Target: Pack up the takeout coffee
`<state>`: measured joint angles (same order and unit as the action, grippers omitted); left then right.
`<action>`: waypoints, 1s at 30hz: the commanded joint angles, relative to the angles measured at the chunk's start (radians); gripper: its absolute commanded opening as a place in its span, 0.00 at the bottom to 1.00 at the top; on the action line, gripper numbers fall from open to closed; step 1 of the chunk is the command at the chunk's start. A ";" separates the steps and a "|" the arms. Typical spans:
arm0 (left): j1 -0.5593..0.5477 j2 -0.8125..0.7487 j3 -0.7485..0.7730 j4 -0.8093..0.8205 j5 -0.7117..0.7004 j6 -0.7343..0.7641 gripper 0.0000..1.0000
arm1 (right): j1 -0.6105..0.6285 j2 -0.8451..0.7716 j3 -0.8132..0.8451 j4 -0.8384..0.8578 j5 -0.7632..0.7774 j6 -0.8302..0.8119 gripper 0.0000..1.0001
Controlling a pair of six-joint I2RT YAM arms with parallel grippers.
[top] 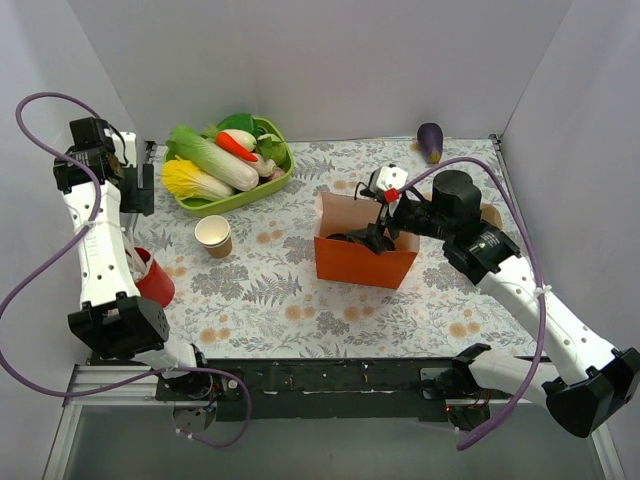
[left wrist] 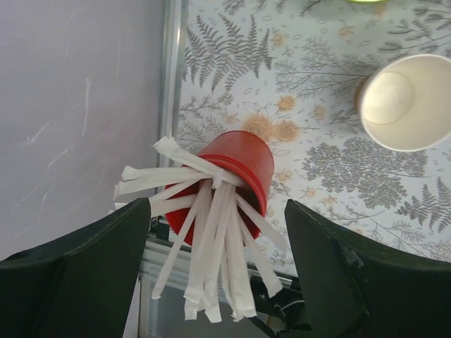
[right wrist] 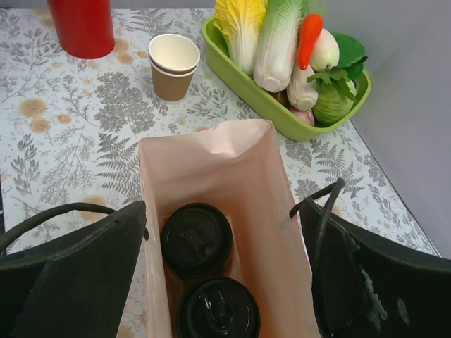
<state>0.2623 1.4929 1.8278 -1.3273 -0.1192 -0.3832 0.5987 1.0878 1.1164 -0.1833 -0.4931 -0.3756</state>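
Two takeout coffee cups with black lids point(right wrist: 196, 239) point(right wrist: 218, 310) stand inside the orange paper bag point(top: 365, 262), whose pale inside point(right wrist: 243, 169) fills the right wrist view. My right gripper point(right wrist: 222, 211) point(top: 376, 236) hangs open over the bag's mouth, one finger on each side of it, touching neither cup. An open brown paper cup point(top: 213, 236) point(right wrist: 174, 65) point(left wrist: 407, 102) stands on the table left of the bag. My left gripper point(left wrist: 217, 225) point(top: 140, 200) is open above a red cup of white wrapped straws point(left wrist: 229, 176); the straws point(left wrist: 211, 246) fan out between its fingers.
A green tray point(top: 283, 172) of toy vegetables sits at the back left, and a purple eggplant point(top: 430, 142) lies at the back right. The red cup point(top: 155, 280) stands near the left arm's base. White walls enclose the floral tablecloth point(top: 270, 300).
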 commanded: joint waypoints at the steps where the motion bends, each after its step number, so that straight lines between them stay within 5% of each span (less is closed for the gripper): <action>1: 0.051 0.015 0.019 -0.039 0.027 0.007 0.75 | 0.004 -0.031 -0.030 0.008 -0.021 0.014 0.97; 7: 0.055 0.058 0.008 -0.053 0.093 0.055 0.60 | 0.004 -0.025 -0.053 0.047 -0.015 0.026 0.97; 21: 0.055 -0.045 -0.206 -0.055 0.058 0.095 0.48 | 0.004 0.003 -0.059 0.087 0.007 0.023 0.96; 30: 0.055 -0.003 -0.179 -0.015 0.000 0.104 0.42 | 0.001 0.007 -0.061 0.097 -0.002 0.024 0.96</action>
<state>0.3168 1.4990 1.6279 -1.3533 -0.0689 -0.2955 0.5987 1.0950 1.0512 -0.1440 -0.4934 -0.3649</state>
